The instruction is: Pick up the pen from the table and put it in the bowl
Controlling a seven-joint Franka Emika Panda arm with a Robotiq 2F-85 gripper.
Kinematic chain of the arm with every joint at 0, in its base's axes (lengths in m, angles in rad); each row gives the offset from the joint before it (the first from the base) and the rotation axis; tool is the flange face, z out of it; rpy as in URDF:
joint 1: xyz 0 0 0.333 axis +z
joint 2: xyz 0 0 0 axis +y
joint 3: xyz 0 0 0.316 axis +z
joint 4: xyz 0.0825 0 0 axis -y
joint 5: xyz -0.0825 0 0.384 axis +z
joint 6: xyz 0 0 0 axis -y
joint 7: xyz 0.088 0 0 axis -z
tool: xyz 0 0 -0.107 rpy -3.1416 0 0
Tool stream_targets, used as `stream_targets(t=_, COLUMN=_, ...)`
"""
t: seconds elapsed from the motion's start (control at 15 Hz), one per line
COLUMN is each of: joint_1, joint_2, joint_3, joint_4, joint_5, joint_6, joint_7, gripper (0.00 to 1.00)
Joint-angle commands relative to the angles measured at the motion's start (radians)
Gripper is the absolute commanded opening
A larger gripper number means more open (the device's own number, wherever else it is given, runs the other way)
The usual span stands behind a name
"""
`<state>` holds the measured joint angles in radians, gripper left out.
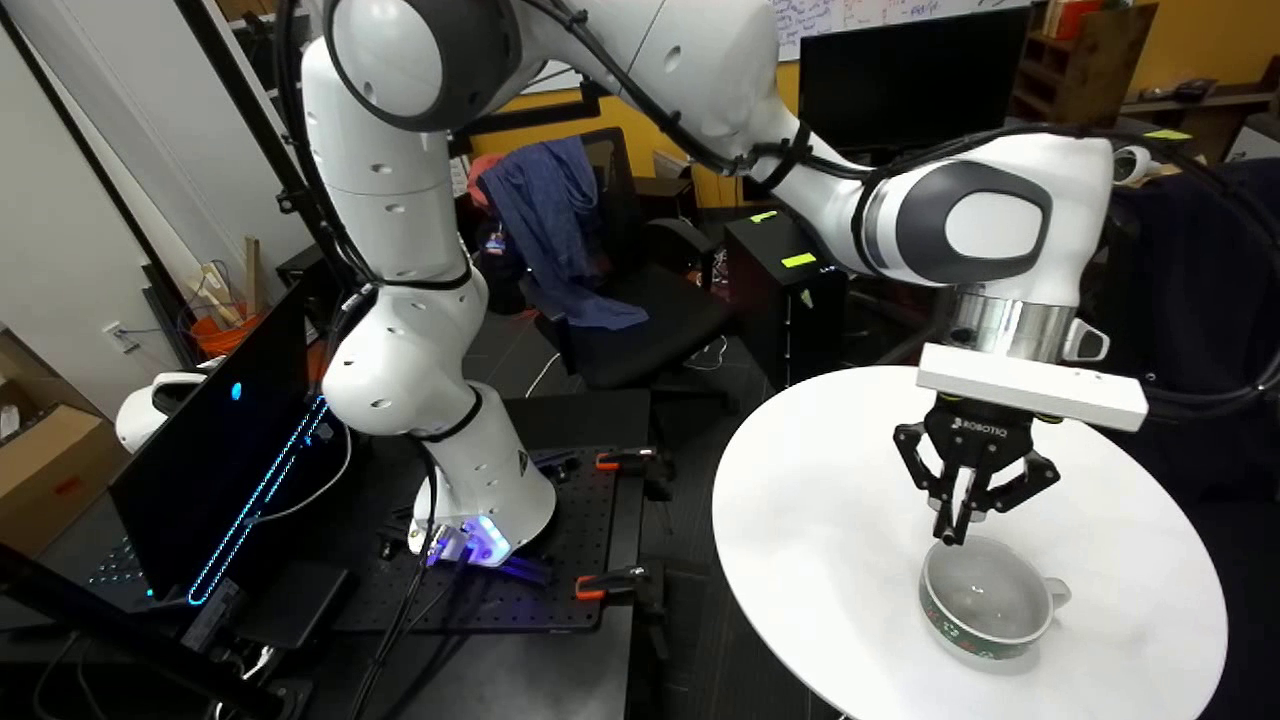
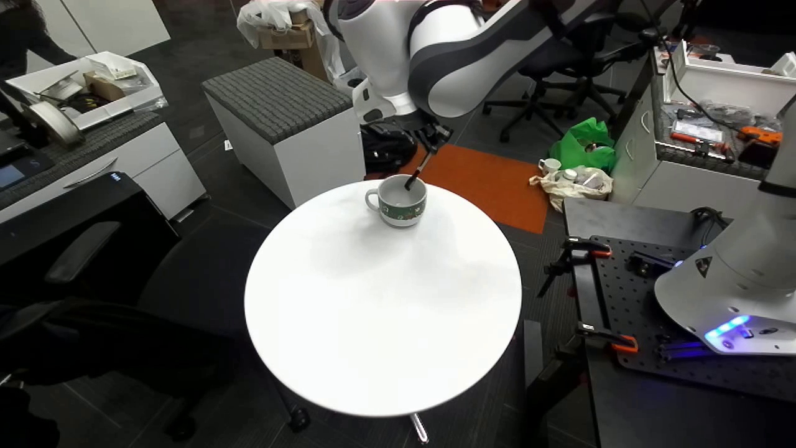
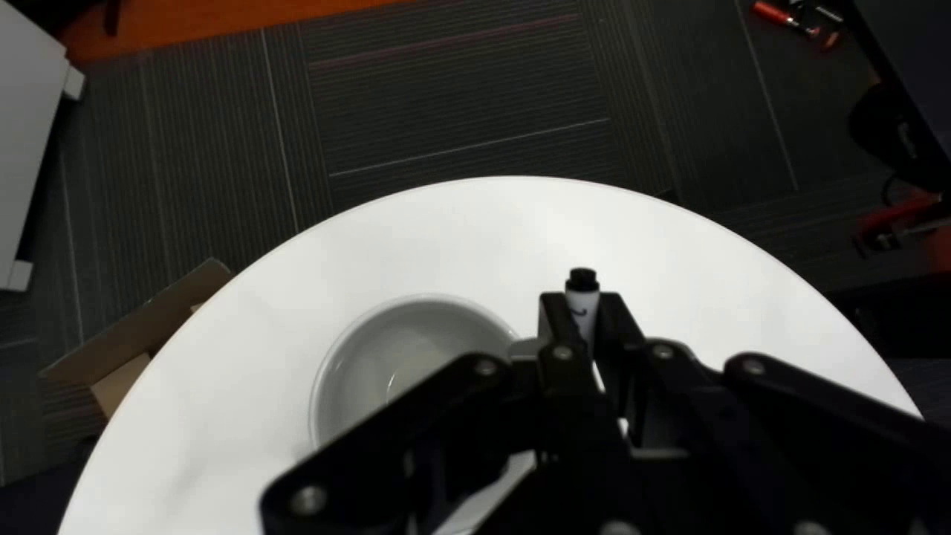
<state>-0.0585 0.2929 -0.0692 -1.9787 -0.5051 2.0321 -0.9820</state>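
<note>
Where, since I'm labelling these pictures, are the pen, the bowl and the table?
Pen [image 3: 582, 303]: in the wrist view, on its white barrel.
Bowl [image 2: 402, 213]: in an exterior view, on the patterned outer wall.
Table [image 2: 382, 305]: in an exterior view, on the bare white top.

White capitals spell ROBOTIQ on the black housing [image 1: 975, 452] above my fingers [image 1: 940, 492], right of center in an exterior view. Handwriting on the whiteboard [image 1: 880, 13] along the top edge and the dark mark on the pen [image 3: 582, 303] are illegible.
</note>
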Motion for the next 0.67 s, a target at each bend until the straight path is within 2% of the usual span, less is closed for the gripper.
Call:
stream_targets(t=0.0, joint_1=0.004, joint_2=-0.056, joint_3=-0.014, joint_4=-0.052, joint_5=-0.053, joint_6=-0.055, joint_7=0.111, gripper=0.03)
stream_targets(t=0.33, joint_1=-0.001, joint_2=-0.025, joint_3=-0.018, joint_4=-0.026, joint_5=-0.131, joint_6=-0.104, joint_7=0.227, gripper=0.03)
stream_targets(t=0.6, joint_1=-0.009, joint_2=0.015, joint_3=-0.011, joint_4=0.012, joint_5=-0.154, joint_6=-0.081, joint_7=0.242, gripper=0.03)
